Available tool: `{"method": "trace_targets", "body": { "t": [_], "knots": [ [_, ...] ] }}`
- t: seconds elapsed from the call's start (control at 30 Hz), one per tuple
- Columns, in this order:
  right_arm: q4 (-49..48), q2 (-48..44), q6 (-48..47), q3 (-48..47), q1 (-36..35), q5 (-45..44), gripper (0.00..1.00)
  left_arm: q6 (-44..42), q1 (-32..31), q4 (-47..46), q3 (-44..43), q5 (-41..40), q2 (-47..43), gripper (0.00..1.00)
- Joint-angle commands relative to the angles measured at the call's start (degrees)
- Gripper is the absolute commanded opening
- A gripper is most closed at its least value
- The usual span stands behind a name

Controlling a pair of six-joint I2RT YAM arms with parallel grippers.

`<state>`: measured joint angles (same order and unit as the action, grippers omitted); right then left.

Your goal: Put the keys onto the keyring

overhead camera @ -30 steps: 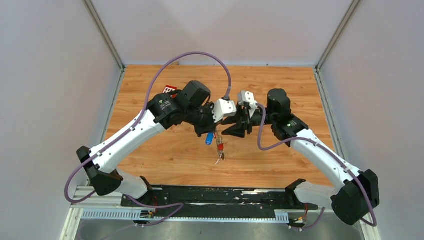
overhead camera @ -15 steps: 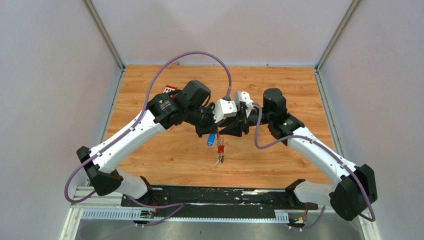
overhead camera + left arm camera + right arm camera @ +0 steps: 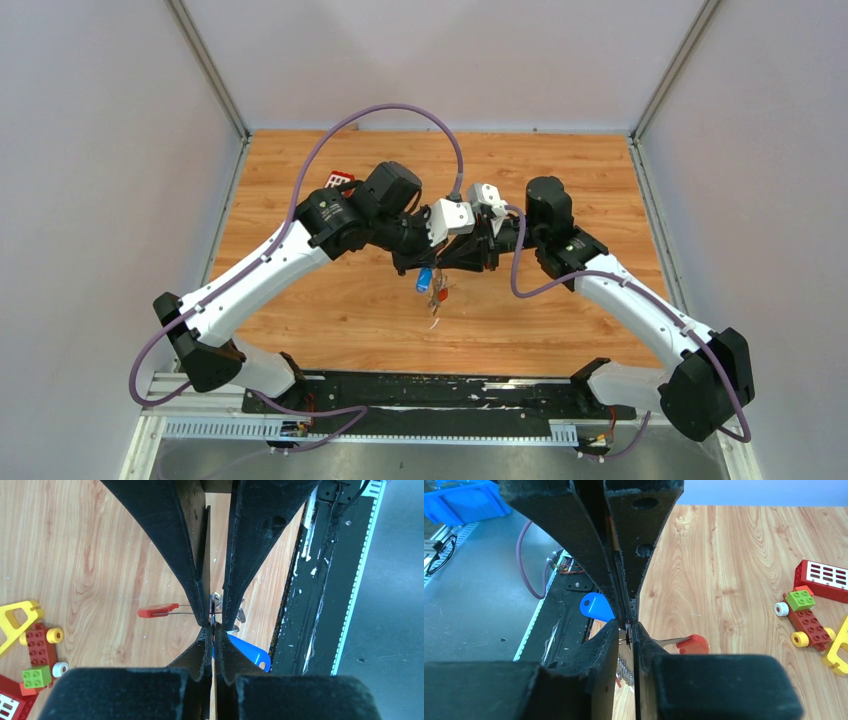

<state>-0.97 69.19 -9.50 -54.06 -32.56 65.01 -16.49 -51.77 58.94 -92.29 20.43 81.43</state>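
My left gripper [image 3: 432,264] and right gripper [image 3: 452,264] meet tip to tip above the table's middle. The left is shut on a thin dark wire keyring [image 3: 214,611], and the right is still closing, nearly shut. A red-headed key [image 3: 157,612] sticks out sideways from the ring. A blue plastic tag [image 3: 248,652] and silver keys [image 3: 240,613] hang beside it. In the right wrist view the ring [image 3: 628,639] sits between my own fingers, with the red-headed key [image 3: 692,644] to the right and the blue tag [image 3: 595,606] to the left. From above, the bundle [image 3: 436,292] dangles below the tips.
Toy blocks lie at the left back: a red square block [image 3: 340,180], a yellow triangular frame [image 3: 15,620], and red bricks [image 3: 37,647] and green bricks [image 3: 32,676]. They also show in the right wrist view [image 3: 809,615]. A black base rail [image 3: 430,395] runs along the near edge.
My right gripper has moved left and closed in against the left gripper's tips. The hanging bundle has swung slightly. The left arm has barely moved.
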Motion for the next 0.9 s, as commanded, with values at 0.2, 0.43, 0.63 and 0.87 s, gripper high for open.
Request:
{"method": "trace_targets", "body": {
  "t": [0.2, 0.43, 0.63, 0.87],
  "knots": [
    [-1.6, -0.8, -0.6, -2.3, -0.4, 1.3, 0.0, 1.1, -0.4, -3.1, 0.8, 1.3, -2.1, 0.0],
    [0.2, -2.3, -2.9, -2.3, -0.3, 0.2, 0.0, 0.8, -0.4, -4.1, 2.2, 1.3, -3.2, 0.0],
    [0.7, -3.4, -4.0, -2.2, 0.0, -0.5, 0.0, -0.4, -0.3, -5.5, 2.8, 2.4, -5.0, 0.0],
    [0.8, -5.0, -4.3, -2.2, 1.5, -0.2, 0.0, -2.4, -0.3, -8.1, 5.3, 2.9, -8.0, 0.2]
  ]
}}
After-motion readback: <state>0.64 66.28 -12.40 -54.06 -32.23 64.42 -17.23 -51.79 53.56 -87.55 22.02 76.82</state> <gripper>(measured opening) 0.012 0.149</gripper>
